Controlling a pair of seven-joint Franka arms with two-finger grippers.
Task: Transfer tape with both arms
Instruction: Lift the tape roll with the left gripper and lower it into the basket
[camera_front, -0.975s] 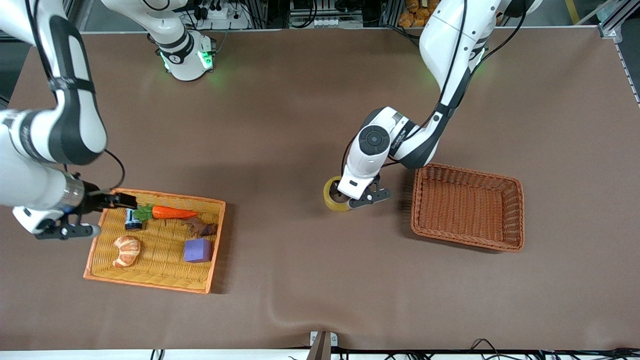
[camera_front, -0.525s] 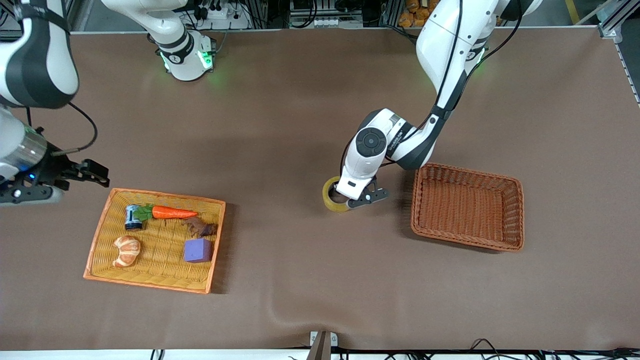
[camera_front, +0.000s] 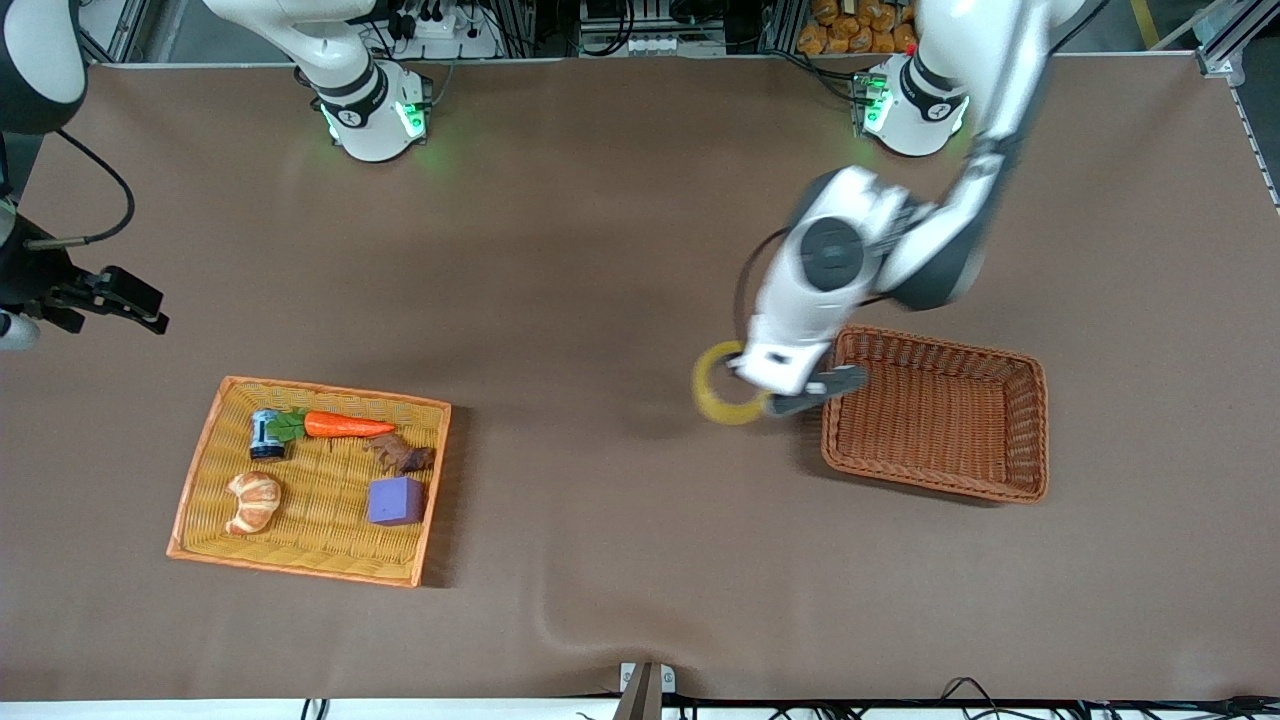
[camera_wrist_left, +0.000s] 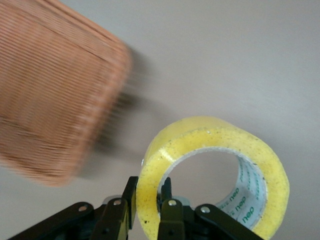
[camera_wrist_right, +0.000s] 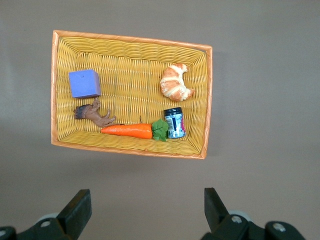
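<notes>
The left hand (camera_front: 790, 392) is pinching the tape (camera_front: 727, 384) just beside the brown basket (camera_front: 935, 415); the right hand (camera_front: 110, 300) is waiting spread over the bench (camera_front: 600, 250).

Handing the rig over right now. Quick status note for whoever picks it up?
Left gripper: jaws shut on the tape, pinching the ring's wall, one jaw inside the ring. The roll is up off the table, just beside the brown basket, not yet over it.
Right gripper: jaws open, holding nothing, waiting above the table at the right arm's end, near the yellow tray.
The tray holds a carrot, croissant, purple cube, a small can and a brown figure.
Done: tape is off the table and in the left gripper.
Left: probably carry it over the brown basket and release.
</notes>
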